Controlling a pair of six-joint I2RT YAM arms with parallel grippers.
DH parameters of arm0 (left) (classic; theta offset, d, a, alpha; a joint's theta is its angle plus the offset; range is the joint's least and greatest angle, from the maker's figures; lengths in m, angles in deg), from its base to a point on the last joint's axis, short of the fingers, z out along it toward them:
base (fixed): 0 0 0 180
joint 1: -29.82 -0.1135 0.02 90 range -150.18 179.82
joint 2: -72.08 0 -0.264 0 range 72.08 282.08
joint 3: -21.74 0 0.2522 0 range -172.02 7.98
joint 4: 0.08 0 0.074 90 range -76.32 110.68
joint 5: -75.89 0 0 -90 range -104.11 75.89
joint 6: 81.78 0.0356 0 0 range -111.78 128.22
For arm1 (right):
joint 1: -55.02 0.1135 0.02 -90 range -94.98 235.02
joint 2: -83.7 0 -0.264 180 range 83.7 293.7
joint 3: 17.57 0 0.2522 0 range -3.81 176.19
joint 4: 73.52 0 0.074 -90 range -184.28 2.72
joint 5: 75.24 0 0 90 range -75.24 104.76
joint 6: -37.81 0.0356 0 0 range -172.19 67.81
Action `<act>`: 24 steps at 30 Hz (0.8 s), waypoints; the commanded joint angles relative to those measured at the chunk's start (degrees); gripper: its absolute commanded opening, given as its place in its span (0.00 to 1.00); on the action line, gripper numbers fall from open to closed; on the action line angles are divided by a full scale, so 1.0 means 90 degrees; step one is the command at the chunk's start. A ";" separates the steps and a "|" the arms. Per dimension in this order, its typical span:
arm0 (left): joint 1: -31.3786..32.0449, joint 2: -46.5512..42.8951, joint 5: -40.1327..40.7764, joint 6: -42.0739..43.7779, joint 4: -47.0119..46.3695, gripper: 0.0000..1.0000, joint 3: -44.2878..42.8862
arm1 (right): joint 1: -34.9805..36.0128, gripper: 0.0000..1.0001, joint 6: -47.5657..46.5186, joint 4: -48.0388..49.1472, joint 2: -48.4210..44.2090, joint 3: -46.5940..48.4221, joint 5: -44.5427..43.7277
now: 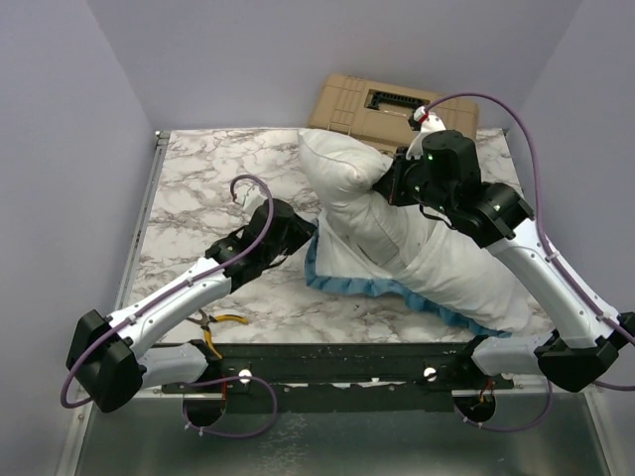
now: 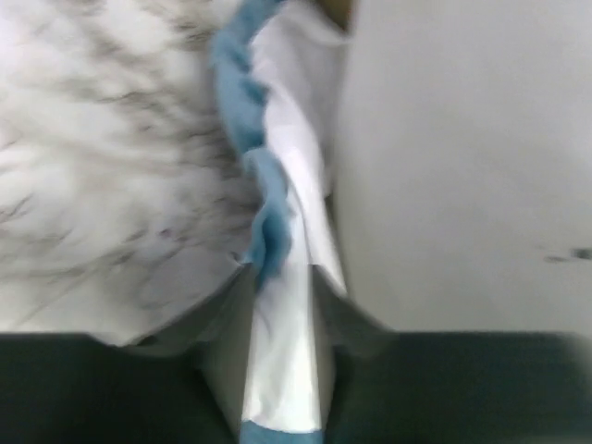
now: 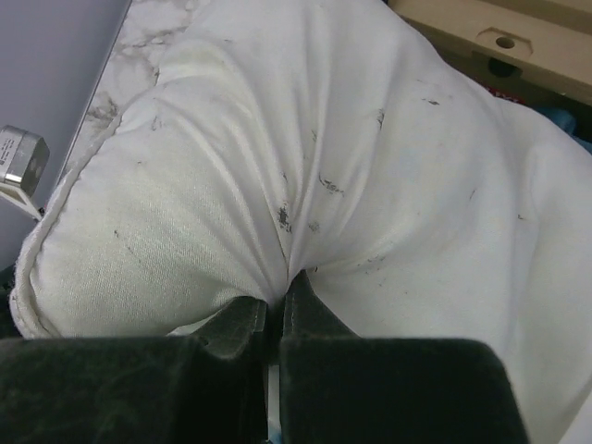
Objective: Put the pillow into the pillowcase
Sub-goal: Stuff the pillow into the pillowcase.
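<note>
The white pillow [image 1: 342,174] is held up at a slant above the marble table, its upper end bare. Its lower part sits under the white fabric of the pillowcase [image 1: 451,278], which has a blue frilled edge [image 1: 372,288]. My left gripper [image 1: 303,233] is partly open around the case's frilled edge at the pillow's left side. In the left wrist view the fingers [image 2: 217,324] stand apart around the white fabric and blue frill of the pillowcase [image 2: 282,185]. My right gripper [image 1: 385,183] is shut on a fold of the pillow near its upper end. The right wrist view shows it [image 3: 280,289] pinching the pillow [image 3: 324,139].
A tan plastic case [image 1: 392,104] stands at the back edge, just behind the pillow, and also shows in the right wrist view [image 3: 499,37]. Yellow-handled pliers [image 1: 213,322] lie near the front left. Bare marble table [image 1: 208,188] spreads to the left.
</note>
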 commanded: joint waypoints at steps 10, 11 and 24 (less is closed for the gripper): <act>-0.0907 0.0429 -0.2306 0.1188 -0.0219 0.96 0.1478 | -0.0063 0.00 0.0158 0.0108 0.0241 0.0177 0.0010; -0.0909 0.0656 -0.2572 0.1151 -0.0555 0.96 0.1561 | -0.0064 0.00 0.0173 0.0090 0.0261 0.0202 -0.0004; -0.0395 0.4052 -0.3476 0.0093 -0.3436 0.74 0.0884 | -0.0112 0.00 0.0339 0.0024 0.0368 0.0325 -0.0058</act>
